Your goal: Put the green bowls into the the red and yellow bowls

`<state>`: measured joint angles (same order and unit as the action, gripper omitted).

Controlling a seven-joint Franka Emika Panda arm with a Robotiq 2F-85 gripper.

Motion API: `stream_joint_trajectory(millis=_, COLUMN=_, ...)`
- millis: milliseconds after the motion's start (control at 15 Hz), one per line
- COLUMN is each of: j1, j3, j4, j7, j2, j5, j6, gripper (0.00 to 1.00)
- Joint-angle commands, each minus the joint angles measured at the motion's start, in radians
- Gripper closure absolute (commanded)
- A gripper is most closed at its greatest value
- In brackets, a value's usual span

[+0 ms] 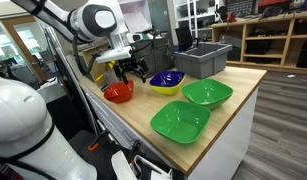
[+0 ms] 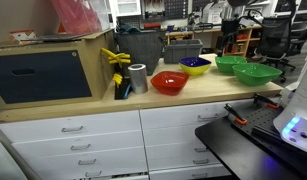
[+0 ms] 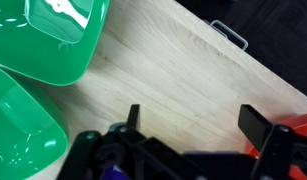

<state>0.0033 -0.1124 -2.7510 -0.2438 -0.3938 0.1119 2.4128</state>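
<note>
Two green bowls [image 1: 207, 93] [image 1: 180, 121] sit side by side on the wooden counter; in the wrist view they lie at the left [image 3: 63, 30] [image 3: 18, 130], and in an exterior view at the right [image 2: 231, 64] [image 2: 255, 72]. The red bowl [image 1: 118, 92] [image 2: 170, 82] and the yellow bowl with a blue inside [image 1: 165, 81] [image 2: 196, 66] stand beside them. My gripper [image 1: 133, 68] [image 3: 196, 120] hangs open and empty above the bare wood between the red and yellow bowls. A sliver of the red bowl [image 3: 293, 125] shows by one finger.
A grey bin [image 1: 203, 60] stands behind the bowls. A silver cylinder [image 2: 138, 78], yellow clamps [image 2: 118, 65] and a large box [image 2: 53, 65] sit at the counter's far end. The counter edge [image 1: 243, 100] runs close to the green bowls.
</note>
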Motion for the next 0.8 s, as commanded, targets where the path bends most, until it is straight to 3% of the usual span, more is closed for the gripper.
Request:
stream_joint_trajectory(millis=0, j1=-0.032, j3=-0.009, j4=0.068, j7=0.014, j2=0.116, j5=-0.015, j6=0.055, gripper=0.0)
stream_joint_trajectory(millis=733, j1=-0.192, j3=-0.086, j4=0.115, j7=0.046, j2=0.279, j5=0.024, j6=0.151, gripper=0.0)
